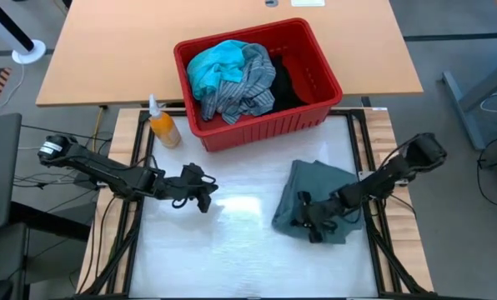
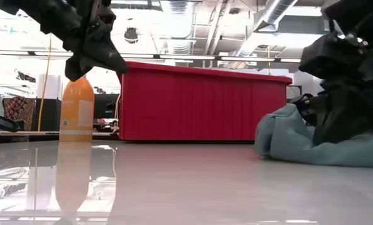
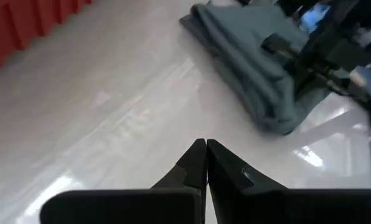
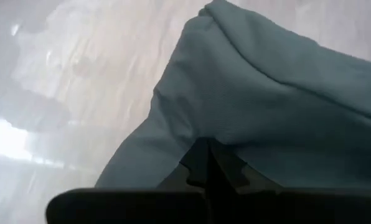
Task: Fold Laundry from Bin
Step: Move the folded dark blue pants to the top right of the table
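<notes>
On the glossy white table (image 1: 248, 258), right of centre, one grey-green garment (image 1: 319, 187) lies in a loose, partly folded heap. The right gripper (image 1: 313, 223) sits low at the near edge of this garment, its jaws together; the right wrist view shows the two fingertips (image 4: 205, 163) meeting at the cloth's fold, and whether any fabric is pinched between them cannot be told. The left gripper (image 1: 200, 197) hangs above the bare table left of centre, well apart from the garment, jaws pressed together on nothing, as the left wrist view confirms (image 3: 205, 163).

Behind the white surface stands one red bin (image 1: 303, 112), set at a slight angle. Three garments show inside it: one bright turquoise piece (image 1: 215, 68) at its left, one blue-grey striped shirt (image 1: 244, 87) in the middle, and one black item (image 1: 286, 83) at its right. That makes four garments in all, one out and three in.

One orange spray bottle (image 1: 163, 127) stands upright just beside the bin's left front corner.
</notes>
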`<control>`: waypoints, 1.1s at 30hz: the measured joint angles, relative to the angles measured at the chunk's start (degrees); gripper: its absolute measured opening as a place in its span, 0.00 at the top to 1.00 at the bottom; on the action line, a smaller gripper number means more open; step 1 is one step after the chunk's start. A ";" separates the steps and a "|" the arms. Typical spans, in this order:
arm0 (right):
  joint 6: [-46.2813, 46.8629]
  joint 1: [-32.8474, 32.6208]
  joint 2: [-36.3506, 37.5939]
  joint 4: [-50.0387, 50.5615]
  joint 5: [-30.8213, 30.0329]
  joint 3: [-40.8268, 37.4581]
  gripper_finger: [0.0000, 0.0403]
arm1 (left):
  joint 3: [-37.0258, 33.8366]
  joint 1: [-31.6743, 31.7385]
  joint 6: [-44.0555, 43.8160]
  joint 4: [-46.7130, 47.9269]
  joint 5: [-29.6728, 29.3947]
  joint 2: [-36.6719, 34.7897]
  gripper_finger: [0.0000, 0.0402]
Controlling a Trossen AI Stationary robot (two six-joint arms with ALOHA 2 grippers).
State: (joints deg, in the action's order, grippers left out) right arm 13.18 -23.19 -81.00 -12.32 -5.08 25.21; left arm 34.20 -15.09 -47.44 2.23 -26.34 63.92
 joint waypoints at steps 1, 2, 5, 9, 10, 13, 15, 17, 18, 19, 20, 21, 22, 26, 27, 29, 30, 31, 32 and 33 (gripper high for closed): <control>-0.01 0.54 1.09 -1.08 1.35 0.54 0.94 | 0.00 0.00 -0.27 -0.76 -0.01 0.00 1.00; 0.17 1.00 2.36 -2.31 2.81 1.53 0.94 | 0.00 0.08 -0.34 -1.24 -0.07 0.00 1.00; 6.76 1.67 6.16 -1.51 8.18 4.91 0.94 | 0.00 0.47 -0.70 -2.76 -1.28 0.00 1.00; 24.99 0.32 8.81 8.42 17.68 8.61 0.95 | 0.00 0.63 -1.81 -3.33 -3.28 -0.04 1.00; 29.31 -0.76 9.26 11.37 19.85 9.52 0.95 | 0.00 0.63 -1.75 -3.28 -3.55 -0.04 1.00; 38.55 -4.72 9.54 19.97 24.77 11.18 0.95 | 0.00 0.63 -1.71 -3.26 -4.09 -0.04 1.00; 43.68 -7.27 9.45 23.22 26.00 11.79 0.95 | 0.00 0.63 -0.93 -3.21 -4.16 -0.04 1.00; 49.08 -9.34 9.47 25.45 26.15 12.03 0.95 | 0.00 0.63 0.29 -3.13 -4.14 -0.04 1.00; 51.64 -10.28 9.47 27.78 25.89 12.03 0.95 | 0.00 0.63 0.81 -2.99 -4.13 -0.04 1.00; 54.28 -11.26 9.45 30.61 25.10 12.00 0.95 | 0.00 0.63 1.40 -2.92 -4.03 -0.04 1.00; 56.58 -12.16 9.43 33.56 24.26 11.96 0.95 | 0.00 0.63 2.02 -2.93 -3.80 -0.04 1.00; 58.60 -12.86 9.43 36.68 23.24 11.96 0.95 | 0.00 0.63 2.68 -2.92 -3.40 -0.04 1.00; 61.15 -13.48 9.45 40.45 22.20 11.98 0.95 | 0.00 0.63 3.39 -2.92 -2.98 -0.04 1.00; 69.08 -14.46 8.85 55.80 20.76 11.99 0.95 | 0.00 0.63 5.84 -2.83 -1.31 -0.06 1.00; 69.75 -14.46 8.48 58.66 20.53 11.98 0.95 | 0.00 0.62 6.43 -2.81 -0.77 -0.06 1.00; 69.91 -14.36 7.39 62.56 19.48 11.98 0.95 | 0.00 0.61 7.39 -2.62 0.15 -0.06 1.00; 69.45 -14.18 6.62 63.85 18.59 11.98 0.95 | 0.00 0.61 7.77 -2.53 0.51 -0.06 1.00; 69.30 -13.98 5.70 64.78 17.52 11.98 0.95 | 0.00 0.61 8.09 -2.46 0.71 -0.06 1.00; 69.12 -13.50 4.75 65.25 16.69 11.98 0.95 | 0.00 0.61 8.47 -2.43 1.07 -0.06 1.00; 69.20 -12.80 3.73 65.30 16.12 11.98 0.95 | 0.00 0.61 8.95 -2.46 1.57 -0.06 1.00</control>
State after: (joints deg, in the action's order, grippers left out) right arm 82.38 -35.99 -77.27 52.98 11.05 37.19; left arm 34.20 -14.48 -38.49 -0.23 -24.77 63.86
